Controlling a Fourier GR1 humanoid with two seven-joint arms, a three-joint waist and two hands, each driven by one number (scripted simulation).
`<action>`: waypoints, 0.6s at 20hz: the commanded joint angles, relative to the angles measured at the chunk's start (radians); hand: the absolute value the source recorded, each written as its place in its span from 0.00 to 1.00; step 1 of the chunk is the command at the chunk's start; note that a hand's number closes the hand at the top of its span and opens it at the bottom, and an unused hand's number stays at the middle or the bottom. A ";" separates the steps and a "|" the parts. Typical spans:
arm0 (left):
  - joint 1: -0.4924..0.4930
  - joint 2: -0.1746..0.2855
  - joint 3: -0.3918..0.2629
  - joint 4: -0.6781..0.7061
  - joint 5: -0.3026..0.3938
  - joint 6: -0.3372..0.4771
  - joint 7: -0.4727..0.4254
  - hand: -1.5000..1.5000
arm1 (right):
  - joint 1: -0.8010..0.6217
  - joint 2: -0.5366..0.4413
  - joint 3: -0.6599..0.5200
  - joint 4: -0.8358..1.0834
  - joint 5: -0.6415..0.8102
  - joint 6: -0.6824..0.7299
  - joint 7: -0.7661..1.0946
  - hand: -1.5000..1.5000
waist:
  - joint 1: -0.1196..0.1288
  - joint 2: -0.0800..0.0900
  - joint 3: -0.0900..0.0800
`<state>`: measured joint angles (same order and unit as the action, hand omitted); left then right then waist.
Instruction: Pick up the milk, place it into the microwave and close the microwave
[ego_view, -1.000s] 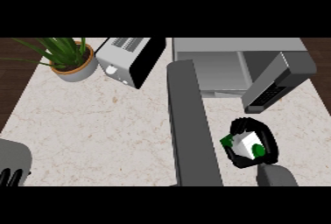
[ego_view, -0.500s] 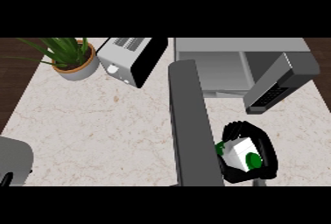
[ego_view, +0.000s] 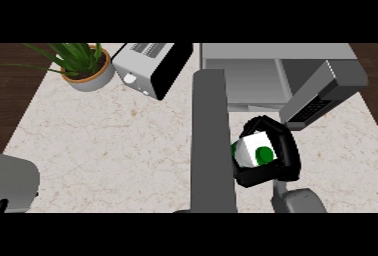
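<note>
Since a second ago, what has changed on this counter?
The black right hand, curled round the white-and-green milk carton, dipped toward the lower edge, then carried it up-view toward the open grey microwave. The hold never changed. Silver toaster, potted green plant and microwave door stayed put.

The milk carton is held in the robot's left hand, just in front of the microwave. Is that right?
Not quite. The head view shows the right hand curled round the milk carton, not the left. The rest holds: the carton is just in front of the microwave.
</note>
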<state>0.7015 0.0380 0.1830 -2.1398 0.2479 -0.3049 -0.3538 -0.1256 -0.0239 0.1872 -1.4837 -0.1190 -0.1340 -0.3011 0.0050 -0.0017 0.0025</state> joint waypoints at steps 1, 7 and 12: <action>-0.071 0.038 0.057 0.068 0.024 -0.008 0.011 0.00 | -0.180 0.023 0.005 0.159 0.058 -0.188 0.019 1.00 | 0.015 0.006 -0.003; -0.084 0.044 0.075 0.107 0.032 -0.047 0.006 0.00 | -0.340 0.022 -0.090 0.392 0.038 -0.226 0.026 1.00 | 0.014 0.006 -0.003; -0.093 0.026 0.080 0.108 0.010 -0.058 0.008 0.00 | -0.437 0.003 -0.230 0.700 0.001 -0.126 -0.191 1.00 | 0.016 0.007 -0.002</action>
<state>0.6423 0.0674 0.2562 -2.0722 0.2807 -0.3555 -0.3396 -0.4747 -0.0260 0.0274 -0.9786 -0.1039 -0.2758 -0.3871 0.0182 0.0037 0.0019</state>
